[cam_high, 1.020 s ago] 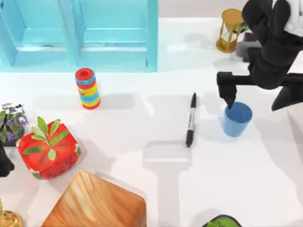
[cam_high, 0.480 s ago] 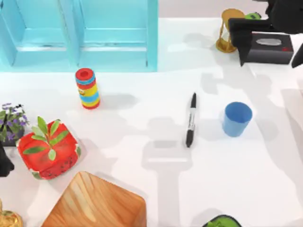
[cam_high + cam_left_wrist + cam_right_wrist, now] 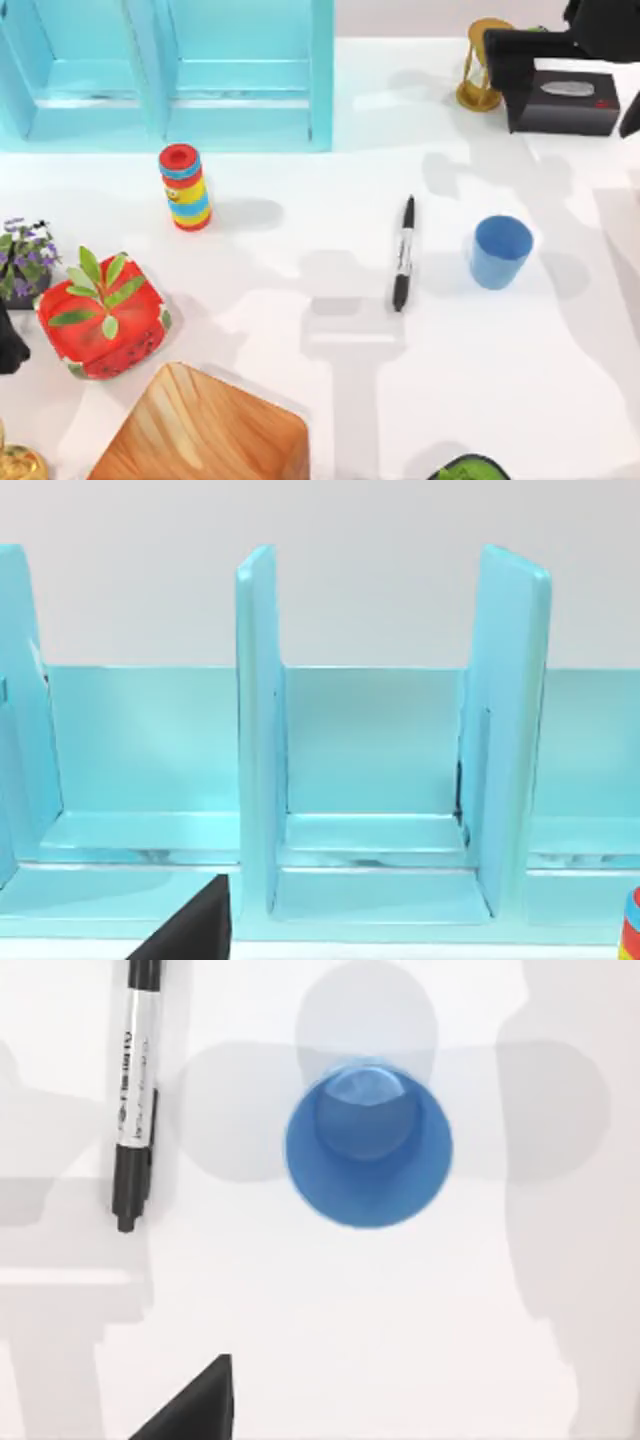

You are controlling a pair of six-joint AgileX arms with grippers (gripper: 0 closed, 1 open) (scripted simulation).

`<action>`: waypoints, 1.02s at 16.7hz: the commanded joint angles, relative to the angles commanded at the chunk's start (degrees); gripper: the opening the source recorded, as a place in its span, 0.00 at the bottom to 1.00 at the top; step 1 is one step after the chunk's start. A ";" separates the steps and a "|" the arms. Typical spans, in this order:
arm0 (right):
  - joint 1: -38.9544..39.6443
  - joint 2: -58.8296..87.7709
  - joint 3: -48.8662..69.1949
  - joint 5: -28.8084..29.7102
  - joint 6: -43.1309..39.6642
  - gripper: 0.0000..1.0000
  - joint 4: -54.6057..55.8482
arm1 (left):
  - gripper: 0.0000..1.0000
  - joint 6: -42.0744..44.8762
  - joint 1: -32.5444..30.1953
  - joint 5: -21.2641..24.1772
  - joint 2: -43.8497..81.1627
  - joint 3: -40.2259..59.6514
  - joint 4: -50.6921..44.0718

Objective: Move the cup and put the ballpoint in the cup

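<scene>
— White tabletop point(image 3: 300, 420), seen from above: what is standing where?

— I am holding my right arm high at the far right corner, grip state impossible to tell. Cup point(image 3: 500, 251) is sitting upright right of centre, ballpoint point(image 3: 403, 253) lying just beside it, apart.

— Next?

— Probably picking up the pen; striped cylinder point(image 3: 185, 187) and hourglass point(image 3: 485, 63) are standing well clear.

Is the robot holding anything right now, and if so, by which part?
Nothing is held. The cup stands alone on the table with the ballpoint lying beside it, apart. The right arm is up at the table's far right corner, away from both.
</scene>
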 joint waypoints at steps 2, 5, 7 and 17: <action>1.47 3.27 3.27 0.79 2.63 1.00 -1.31 | 1.00 0.00 0.00 0.00 0.00 0.00 0.00; 5.29 12.48 12.61 2.75 8.78 1.00 -4.34 | 1.00 0.00 0.00 0.00 0.00 0.00 0.00; 8.37 20.02 20.40 4.32 13.57 1.00 -6.56 | 1.00 0.00 0.00 0.00 0.00 0.00 0.00; 16.88 38.26 38.94 8.67 26.66 1.00 -11.80 | 1.00 0.00 0.00 0.00 0.00 0.00 0.00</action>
